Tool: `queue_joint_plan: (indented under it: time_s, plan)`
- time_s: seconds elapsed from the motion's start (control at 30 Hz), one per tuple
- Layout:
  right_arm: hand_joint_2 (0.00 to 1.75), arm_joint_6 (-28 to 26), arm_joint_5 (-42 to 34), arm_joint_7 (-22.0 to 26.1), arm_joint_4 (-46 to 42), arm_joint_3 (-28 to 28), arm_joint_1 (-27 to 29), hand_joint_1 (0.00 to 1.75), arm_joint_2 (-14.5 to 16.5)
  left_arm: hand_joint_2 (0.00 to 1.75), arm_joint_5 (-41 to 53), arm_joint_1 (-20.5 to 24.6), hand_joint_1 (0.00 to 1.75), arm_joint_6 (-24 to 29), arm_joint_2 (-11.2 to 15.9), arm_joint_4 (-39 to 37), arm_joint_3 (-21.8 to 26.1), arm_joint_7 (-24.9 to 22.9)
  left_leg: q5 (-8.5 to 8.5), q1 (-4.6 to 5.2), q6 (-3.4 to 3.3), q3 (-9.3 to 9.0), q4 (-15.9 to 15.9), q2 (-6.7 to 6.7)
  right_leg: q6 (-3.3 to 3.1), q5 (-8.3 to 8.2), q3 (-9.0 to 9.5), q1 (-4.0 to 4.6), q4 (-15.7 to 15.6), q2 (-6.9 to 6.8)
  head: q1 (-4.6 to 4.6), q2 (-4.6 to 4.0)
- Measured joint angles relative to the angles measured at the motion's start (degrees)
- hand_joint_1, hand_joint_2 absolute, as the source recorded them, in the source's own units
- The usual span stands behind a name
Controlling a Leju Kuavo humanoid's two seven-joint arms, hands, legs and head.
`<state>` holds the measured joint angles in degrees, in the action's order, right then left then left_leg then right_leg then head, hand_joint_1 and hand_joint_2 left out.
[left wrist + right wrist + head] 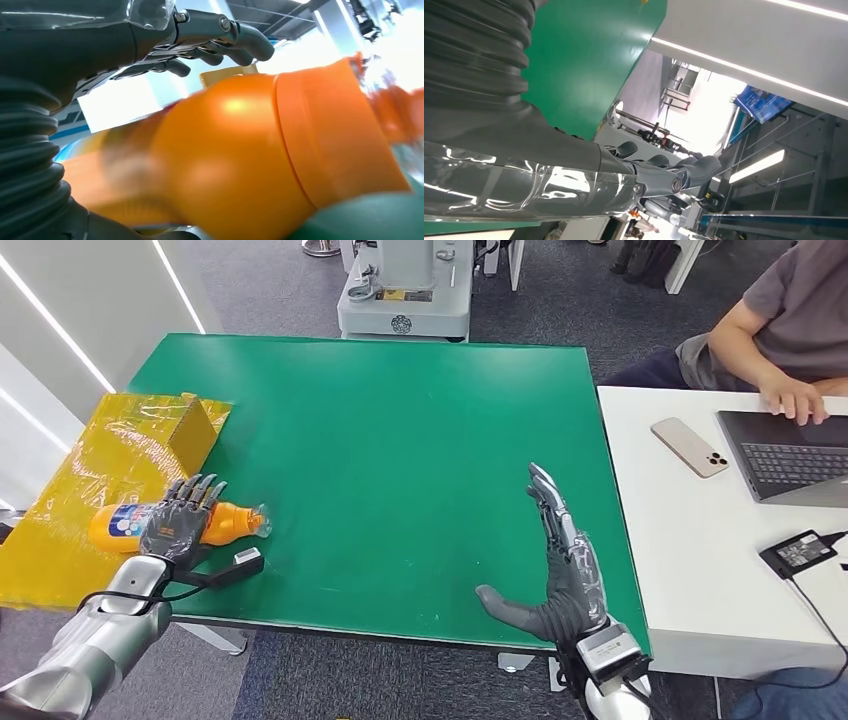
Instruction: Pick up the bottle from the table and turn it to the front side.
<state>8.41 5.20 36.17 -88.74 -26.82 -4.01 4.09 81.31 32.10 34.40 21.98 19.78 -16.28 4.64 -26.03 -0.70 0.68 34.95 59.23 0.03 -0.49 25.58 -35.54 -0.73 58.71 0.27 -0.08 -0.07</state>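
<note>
An orange bottle [234,522] with a blue-and-white label lies on its side at the left edge of the green table [400,440], cap end pointing right. My left hand [183,515] reaches over its middle with the fingers spread across it. In the left wrist view the bottle [240,150] sits close under the palm, and the fingers [220,35] arch above it with a gap showing between them and the bottle. My right hand [562,565] hovers at the table's front right, fingers straight, thumb out, holding nothing. The right wrist view shows that hand [574,175] stretched flat.
A yellow film-wrapped box [120,455] lies beside the bottle at the far left. To the right stands a white table [690,570] with a phone [689,447], a laptop [790,455] and a power adapter [797,552]; a person [790,320] sits there. A grey machine base [405,295] stands behind.
</note>
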Motion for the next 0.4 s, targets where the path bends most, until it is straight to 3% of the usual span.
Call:
queue_joint_plan:
  time_s: [0.13, 0.2, 0.27, 0.33, 0.4]
  plan:
    - [1.75, 0.0, 0.0, 0.0, 0.2, 0.0, -0.1, 0.0, 0.0, 1.75, -0.9, -0.6, 0.0, 1.4, -0.1, 0.1, 1.1, 0.5, 0.0, 0.0, 0.0, 0.0, 0.0, 0.0, 0.0, 0.01, 0.0, 0.0, 0.0, 0.0, -0.01, 0.0]
    - [1.75, 0.0, 0.0, 0.0, 0.2, 0.0, 0.0, 0.0, 0.0, 1.75, -2.4, -2.2, 0.0, 3.1, -0.7, 2.3, 3.0, 3.4, -0.01, 0.03, 0.02, -0.05, 0.0, 0.05, 0.0, 0.0, -0.05, -0.02, 0.0, 0.06, -0.03, 0.0]
    - [1.75, -0.2, -0.1, -0.1, 0.2, 0.1, 0.1, 0.0, 0.0, 1.75, -3.9, -5.0, 0.0, 3.9, -2.9, 9.3, 8.6, 12.7, -0.01, 0.06, 0.02, -0.01, 0.0, -0.01, 0.02, 0.02, -0.1, -0.04, -0.1, 0.02, -0.03, 0.0]
    - [1.75, -0.6, -0.2, -0.2, 0.2, 0.0, 0.2, 0.0, 0.1, 1.75, -5.7, -7.3, 0.0, 4.0, -6.6, 17.4, 18.2, 25.7, -0.03, 0.04, 0.03, 0.08, 0.0, -0.04, 0.01, 0.02, -0.07, -0.03, -0.1, -0.02, 0.17, 0.0]
    - [1.75, -0.8, -0.3, -0.2, 0.2, 0.0, 0.1, 0.0, 0.2, 1.75, -7.7, -8.4, 0.0, 4.0, -9.2, 22.2, 26.2, 32.8, -0.1, 0.02, 0.1, 0.04, 0.0, 0.18, -0.04, -0.03, -0.05, -0.03, -0.1, 0.2, 0.32, 0.0]
